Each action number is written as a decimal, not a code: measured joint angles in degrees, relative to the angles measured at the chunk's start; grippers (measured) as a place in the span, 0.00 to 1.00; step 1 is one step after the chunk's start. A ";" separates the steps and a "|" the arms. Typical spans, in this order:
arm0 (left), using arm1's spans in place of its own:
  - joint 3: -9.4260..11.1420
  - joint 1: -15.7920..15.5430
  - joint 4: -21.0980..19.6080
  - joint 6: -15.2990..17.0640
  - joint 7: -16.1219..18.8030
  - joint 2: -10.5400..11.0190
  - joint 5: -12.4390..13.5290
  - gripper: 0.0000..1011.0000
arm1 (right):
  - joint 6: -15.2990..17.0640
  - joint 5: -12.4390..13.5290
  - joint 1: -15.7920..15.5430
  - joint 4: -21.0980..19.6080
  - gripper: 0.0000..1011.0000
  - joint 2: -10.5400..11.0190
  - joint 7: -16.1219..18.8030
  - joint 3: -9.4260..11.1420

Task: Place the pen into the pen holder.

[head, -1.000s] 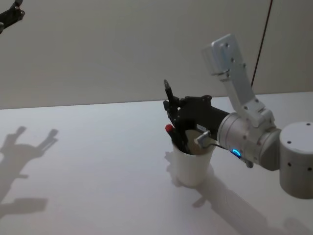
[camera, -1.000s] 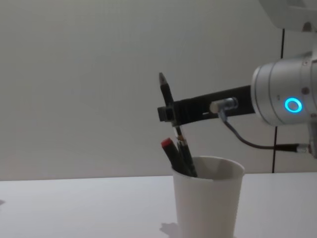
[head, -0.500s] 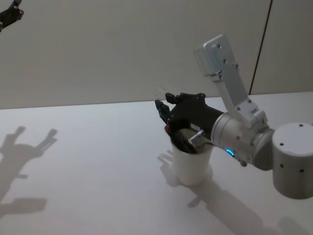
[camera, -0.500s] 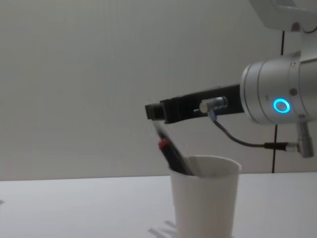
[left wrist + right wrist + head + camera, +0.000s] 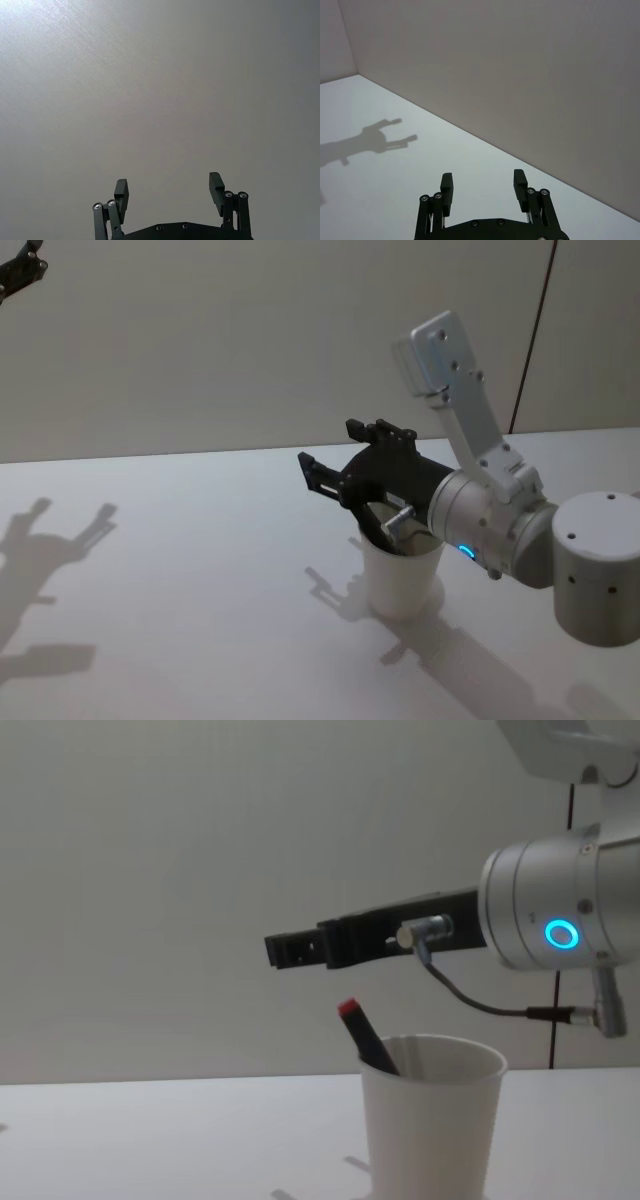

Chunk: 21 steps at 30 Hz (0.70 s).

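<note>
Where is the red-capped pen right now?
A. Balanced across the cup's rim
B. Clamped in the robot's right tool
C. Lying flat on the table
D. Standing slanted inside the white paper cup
D: the pen leans inside the cup, its red cap poking above the rim, while the right tool hovers open above it.

White paper cup [image 5: 432,1125], plain, no print. Black pen [image 5: 366,1039] with red cap seen at centre of chest view. Black right gripper [image 5: 330,468] on silver-grey arm [image 5: 490,525], blue ring lit. White table [image 5: 180,590], beige wall [image 5: 220,330].
</note>
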 joint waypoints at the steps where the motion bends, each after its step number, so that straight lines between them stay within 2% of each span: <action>1: 0.00 0.00 0.00 0.00 0.00 0.00 0.00 0.99 | -0.01 -0.03 0.00 0.00 0.75 -0.01 0.02 0.00; 6: 0.00 0.00 0.00 0.00 0.00 0.00 0.00 0.99 | -0.03 -0.04 0.04 -0.08 0.87 0.09 0.08 0.17; 8: 0.00 0.00 0.00 0.00 0.00 0.00 0.00 0.99 | 0.07 0.52 0.11 -0.91 0.95 0.68 0.07 0.94; 10: 0.00 0.00 0.00 0.00 0.00 0.00 0.00 0.99 | 0.11 1.00 0.11 -1.50 0.98 1.16 0.00 1.50; 14: 0.00 0.00 0.00 0.00 0.00 0.00 0.00 0.99 | 0.07 2.44 -0.10 -3.41 0.99 2.96 -0.74 3.34; 21: 0.01 0.00 0.00 -0.01 0.00 0.00 0.00 0.99 | -0.83 6.86 -1.49 -7.13 0.99 7.57 -3.42 7.74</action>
